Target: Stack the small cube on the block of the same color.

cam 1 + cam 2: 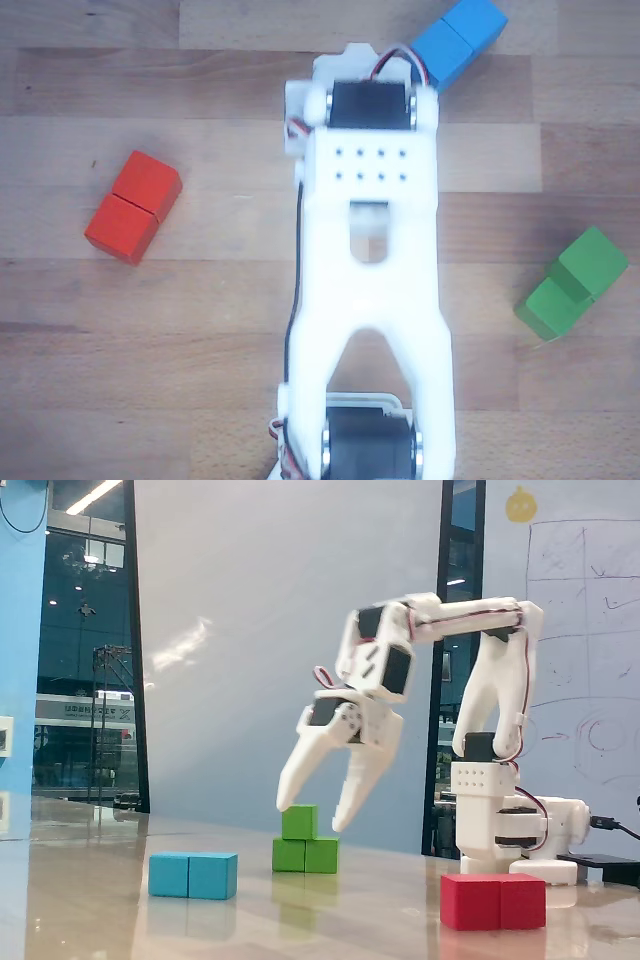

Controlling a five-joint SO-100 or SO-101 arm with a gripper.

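In the fixed view the white arm [470, 680] reaches from its base on the right toward the middle of the wooden table [100, 900], and the gripper [315, 815] hangs with its two fingers spread apart, pointing down. The small cube [299, 822] sits on top of the block [305, 855], over its left half as this view shows it, so the green pieces form a step. Both fingertips are well away from the small cube, nearer to the camera, and only line up with it in this view; the jaws are released and do not squeeze the cube. A blue double block [193, 875] lies on the table to the left of the green stack, and a red double block [493, 901] lies nearer to the camera on the right, in front of the arm's base. In the other view, which looks down from above, the arm [370, 260] covers the middle of the picture. There the small cube [592, 262] rests on the block [548, 308] at the right edge, the red double block [134, 206] is at the left, and the blue double block [458, 42] is at the top, partly behind the arm.
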